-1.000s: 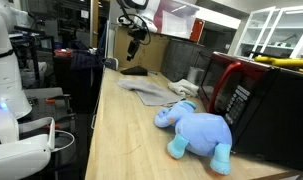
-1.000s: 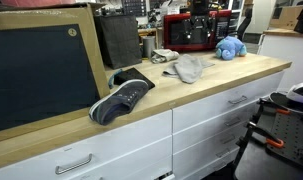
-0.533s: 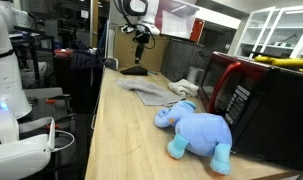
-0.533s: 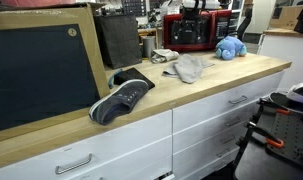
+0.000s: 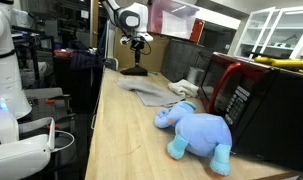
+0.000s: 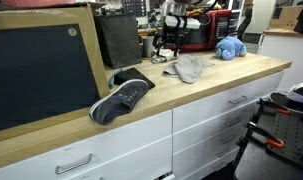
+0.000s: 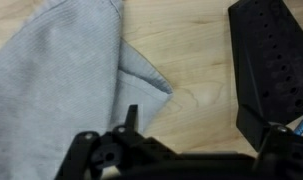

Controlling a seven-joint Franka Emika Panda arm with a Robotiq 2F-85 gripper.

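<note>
My gripper (image 5: 139,44) hangs open above the wooden counter, and nothing is between its fingers. It also shows in an exterior view (image 6: 169,47), just behind the crumpled grey cloth (image 6: 188,68). In the wrist view the gripper (image 7: 191,128) is over bare wood. The grey cloth (image 7: 51,80) lies to its left there, and a black perforated object (image 7: 271,70) to its right. The cloth (image 5: 146,92) lies mid-counter. Nothing is held or touched.
A dark sneaker (image 6: 123,98) lies on the counter (image 6: 221,85); it appears as a dark shape (image 5: 134,71) beyond the cloth. A blue plush elephant (image 5: 196,128) lies beside a red microwave (image 5: 246,100). A dark framed board (image 6: 41,70) leans at one end.
The arm has swung away from the microwave and come lower, so the gripper now hangs by the grey cloth. The cloth, the sneaker and the plush have not moved.
</note>
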